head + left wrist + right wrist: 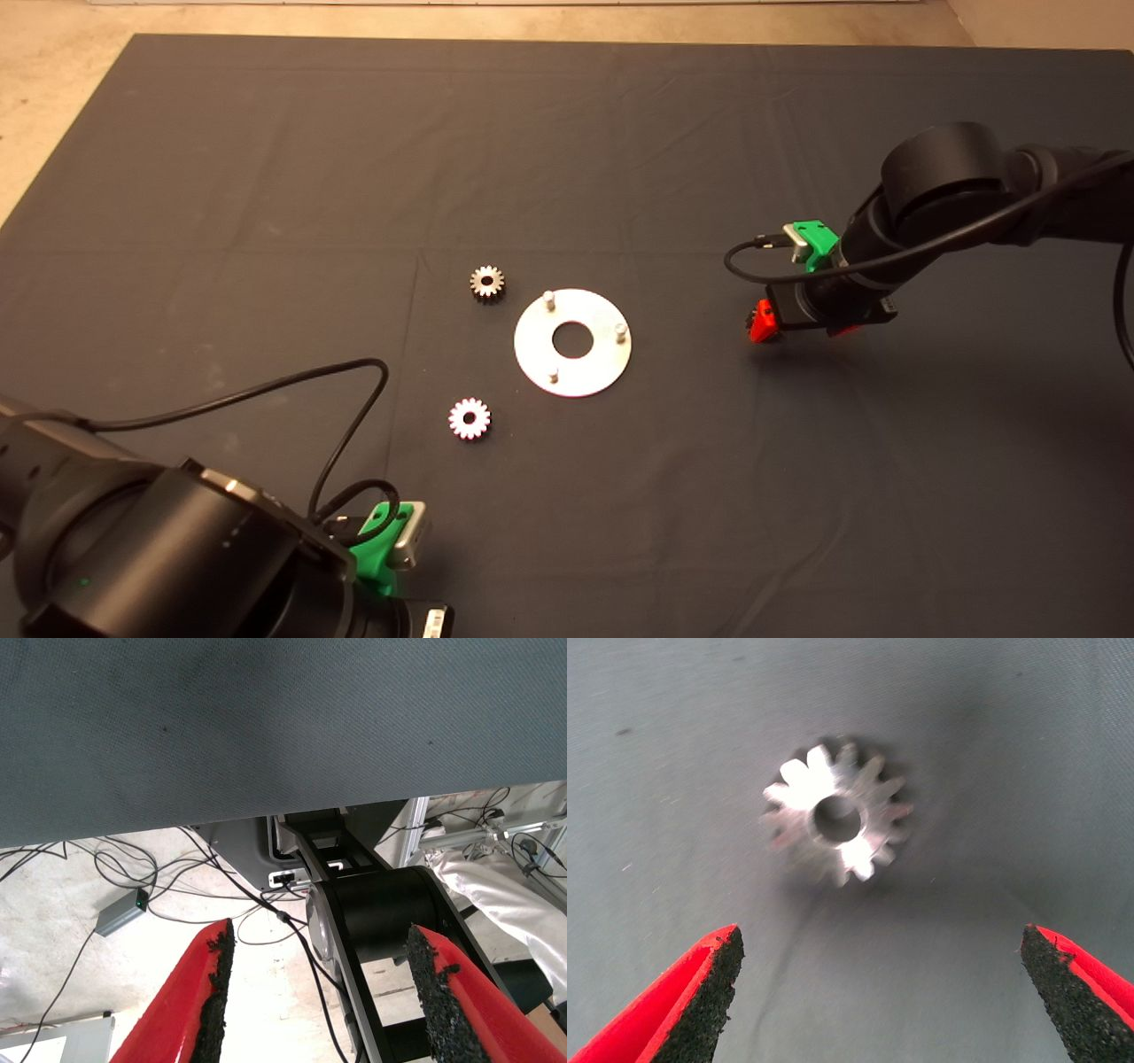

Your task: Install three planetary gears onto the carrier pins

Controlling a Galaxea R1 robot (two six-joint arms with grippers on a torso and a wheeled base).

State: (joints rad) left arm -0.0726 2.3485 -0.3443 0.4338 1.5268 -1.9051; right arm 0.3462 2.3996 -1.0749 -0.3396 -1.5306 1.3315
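Note:
The round silver disc (pixel 532 350) lies flat mid-mat, and its three carrier pins (pixel 549 299) all stand bare. One planetary gear (pixel 486 282) rests on the mat just behind and left of the disc. A second gear (pixel 469 417) lies in front and left of it. A third gear (pixel 837 815) lies flat on the mat right of the disc, hidden under the arm in the head view. My right gripper (pixel 881 992) hovers open straight above that third gear, its fingers (pixel 762 321) spread wider than the gear and not touching it. My left gripper (pixel 319 992) waits open and empty at the lower left edge.
The right arm (pixel 957 186) reaches in over the mat's right side. A black cable (pixel 354 425) loops off the left arm towards the front gear. In the left wrist view, the mat edge (pixel 266 815), floor cables and a small grey box (pixel 121 914) show.

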